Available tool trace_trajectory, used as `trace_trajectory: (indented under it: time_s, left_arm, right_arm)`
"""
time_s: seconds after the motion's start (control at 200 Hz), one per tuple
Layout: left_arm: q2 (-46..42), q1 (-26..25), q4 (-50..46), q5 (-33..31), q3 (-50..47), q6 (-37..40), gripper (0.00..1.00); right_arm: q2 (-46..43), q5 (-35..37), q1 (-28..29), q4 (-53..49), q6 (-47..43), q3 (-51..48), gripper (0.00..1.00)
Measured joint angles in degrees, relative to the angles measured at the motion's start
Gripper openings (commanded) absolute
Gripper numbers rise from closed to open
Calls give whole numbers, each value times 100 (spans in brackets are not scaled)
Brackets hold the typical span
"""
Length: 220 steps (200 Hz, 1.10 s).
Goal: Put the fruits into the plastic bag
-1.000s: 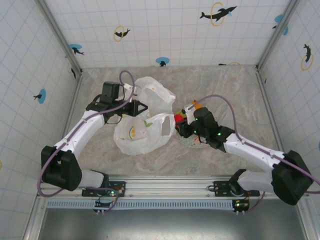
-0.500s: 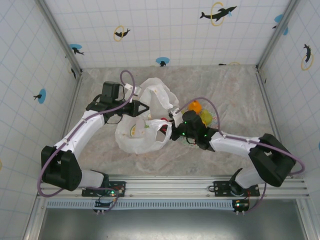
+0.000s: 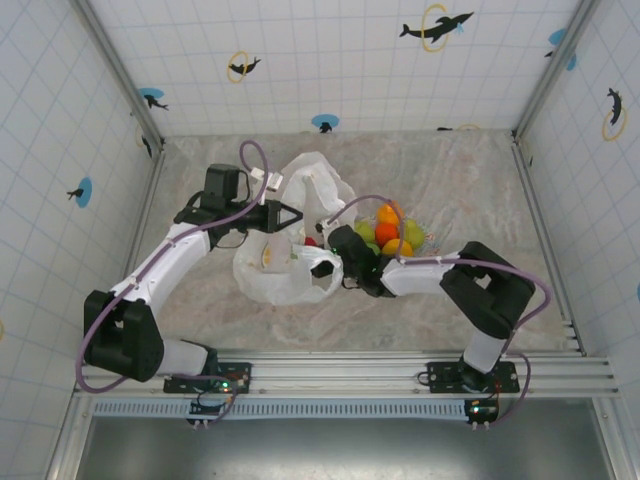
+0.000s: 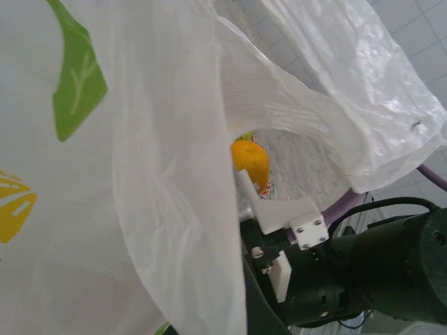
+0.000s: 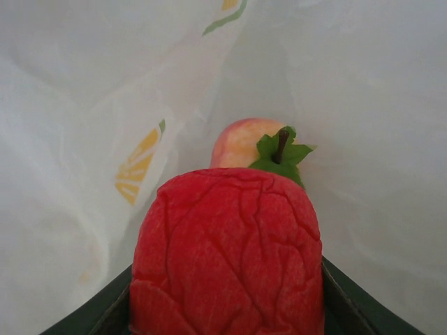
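Observation:
The white plastic bag point(image 3: 285, 270) with lemon prints lies left of centre, its mouth facing right. My left gripper point(image 3: 293, 215) is shut on the bag's upper handle and holds the mouth up; in the left wrist view the plastic point(image 4: 140, 174) hides its jaws. My right gripper point(image 3: 318, 243) is in the bag's mouth, shut on a red strawberry point(image 5: 227, 244). A red-yellow apple point(image 5: 244, 143) with a green leaf lies inside the bag just beyond it. Oranges point(image 3: 388, 213) and yellow-green pears point(image 3: 413, 234) sit on the plate.
The speckled plate point(image 3: 429, 241) stands right of the bag, close behind my right forearm point(image 3: 420, 275). Through the bag's opening in the left wrist view I see an orange point(image 4: 250, 160) and the right arm's black body point(image 4: 377, 272). Tiled walls enclose the table.
My right gripper has swung left from the plate into the bag's mouth, carrying the strawberry. The fruits on the plate have come into view. My left gripper kept its hold on the bag.

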Motion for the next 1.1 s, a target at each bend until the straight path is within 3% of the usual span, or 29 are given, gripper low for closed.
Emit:
trace_trajectory:
  time_s: [0.43,0.801,1.101]
  left_arm:
    - [13,0,275,-111,-127,-212,0]
    - [76,0,310,-282,-127,-280,0]
    - [76,0,350,-385,-127,-275,0]
  right_arm:
    - [614,-389,39,-72,935,802,64]
    - [577,-920,11,-74,901,800,74]
    - [-127,-796,-107,-337,540,557,73]
